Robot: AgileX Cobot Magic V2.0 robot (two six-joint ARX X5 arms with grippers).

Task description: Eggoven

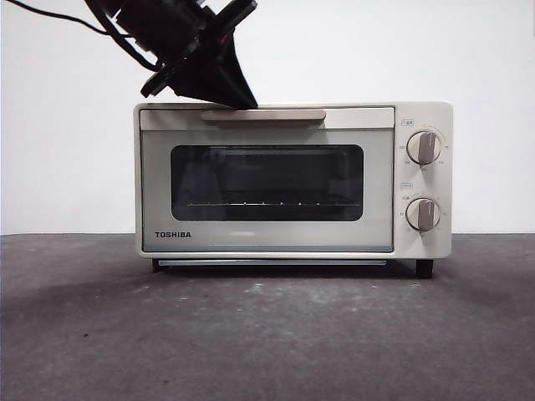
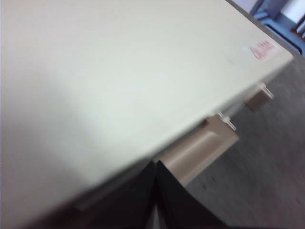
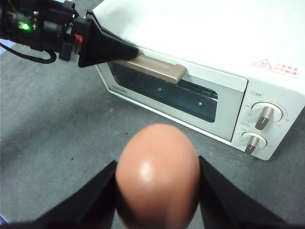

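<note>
Your right gripper (image 3: 157, 191) clasped the reddish-brown egg (image 3: 157, 174) between its jaws, held above the grey table (image 1: 267, 334), well short of the closed TOSHIBA toaster oven (image 1: 267, 180). Your left gripper (image 1: 238, 96), jaws pressed together, touched the door handle (image 1: 263, 116).

A dark grey tabletop (image 1: 267, 334), matte and faintly speckled, fills the near part of the front view and runs back to a plain white wall (image 1: 67, 150) that spans the far side. The right wrist view shows the same grey surface (image 3: 57, 119) with small pale flecks scattered over it. In the left wrist view, blurred blue bars (image 2: 279, 14) lie beyond the table's edge; what they belong to cannot be made out.
</note>
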